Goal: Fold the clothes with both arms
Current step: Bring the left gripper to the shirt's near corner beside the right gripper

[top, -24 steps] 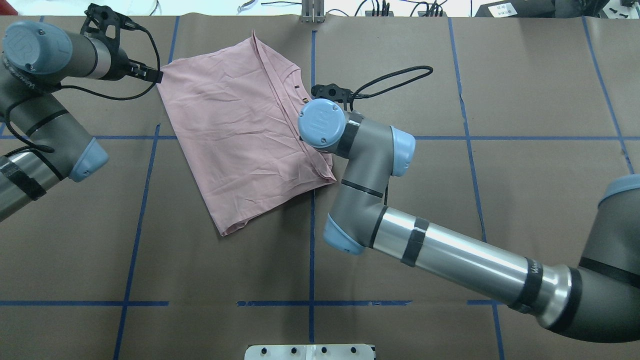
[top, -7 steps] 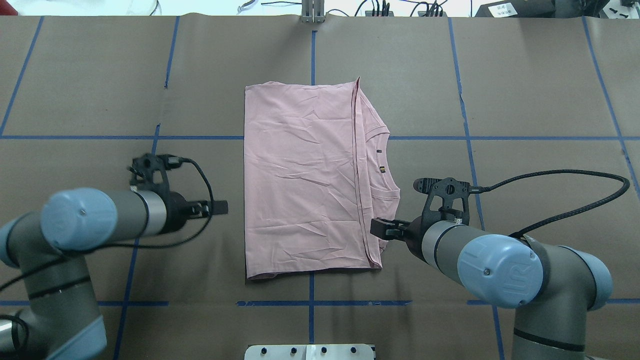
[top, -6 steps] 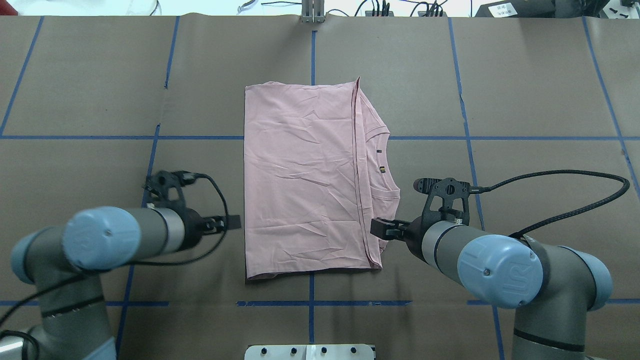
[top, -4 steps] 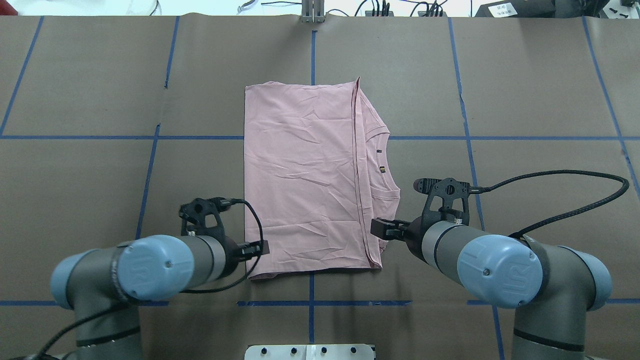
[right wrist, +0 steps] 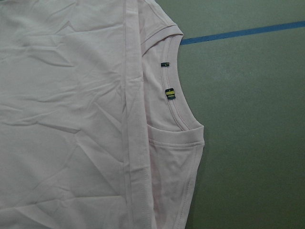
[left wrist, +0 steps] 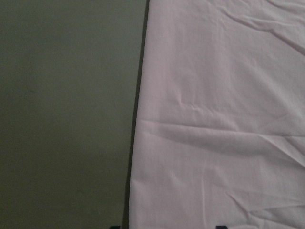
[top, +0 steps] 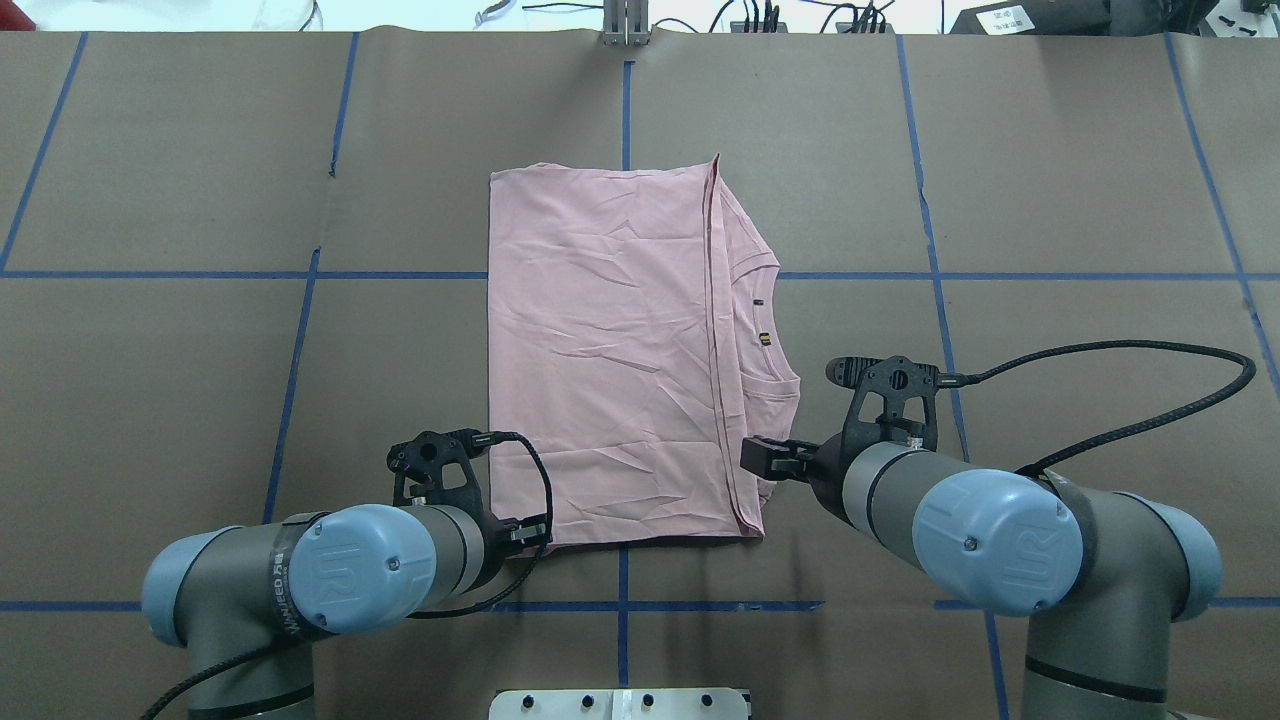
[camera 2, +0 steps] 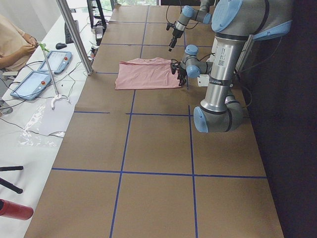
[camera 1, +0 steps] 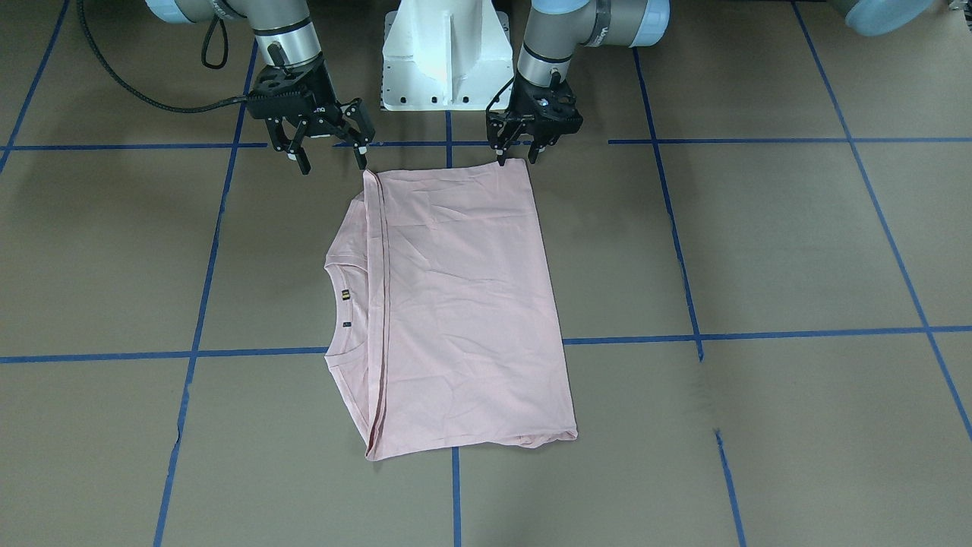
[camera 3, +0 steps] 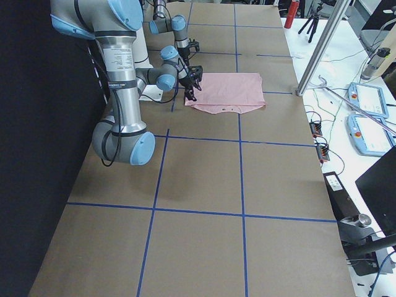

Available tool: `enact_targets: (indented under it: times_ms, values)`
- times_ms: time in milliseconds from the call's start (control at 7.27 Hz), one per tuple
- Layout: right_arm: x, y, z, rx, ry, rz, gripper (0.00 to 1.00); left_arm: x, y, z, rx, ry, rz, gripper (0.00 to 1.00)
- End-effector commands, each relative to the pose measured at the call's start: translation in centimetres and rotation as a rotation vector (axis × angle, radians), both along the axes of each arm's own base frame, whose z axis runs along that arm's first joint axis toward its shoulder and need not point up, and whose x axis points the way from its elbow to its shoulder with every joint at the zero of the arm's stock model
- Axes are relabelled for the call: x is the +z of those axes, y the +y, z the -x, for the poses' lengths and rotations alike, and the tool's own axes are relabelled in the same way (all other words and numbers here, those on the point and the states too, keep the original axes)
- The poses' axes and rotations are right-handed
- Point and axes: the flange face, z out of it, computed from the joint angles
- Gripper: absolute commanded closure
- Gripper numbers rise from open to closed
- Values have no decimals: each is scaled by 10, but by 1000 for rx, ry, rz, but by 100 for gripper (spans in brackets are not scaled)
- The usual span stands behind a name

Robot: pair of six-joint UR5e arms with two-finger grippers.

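The pink T-shirt [top: 610, 350] lies flat and folded into a rectangle at the table's middle, with its collar [top: 770, 330] and a folded hem edge on the right. Its print is hidden. My left gripper [top: 535, 535] is open at the shirt's near left corner. In the front-facing view it [camera 1: 515, 152] straddles that corner, and the left wrist view shows the shirt's edge [left wrist: 138, 119] between the fingertips. My right gripper [camera 1: 332, 156] is open wide just off the near right corner, above the sleeve [right wrist: 176, 157]; it holds nothing.
The table is covered in brown paper [top: 1050, 200] with blue tape lines. The white pedestal [camera 1: 444, 53] stands between the arms at the near edge. The right wrist's black cable [top: 1100, 350] loops over the table. A metal post [top: 625, 25] stands at the far edge.
The shirt, earlier skewed at the far left, now lies square in the middle. Over the last second my left gripper swung from left of the shirt to its near left corner. The right arm stayed still.
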Motion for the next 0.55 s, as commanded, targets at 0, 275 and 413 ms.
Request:
enact_targets:
  times_ms: [0, 275, 413]
  values:
    - [1, 0, 1, -1, 1, 0, 0, 8, -1, -6, 2, -16, 2, 36]
    - [2, -1, 0, 2, 5, 0, 0, 12, 0, -9, 5, -23, 5, 36]
    - [3, 0, 2, 0, 8, 1, 0, 11, -1, -10, 4, -22, 6, 41]
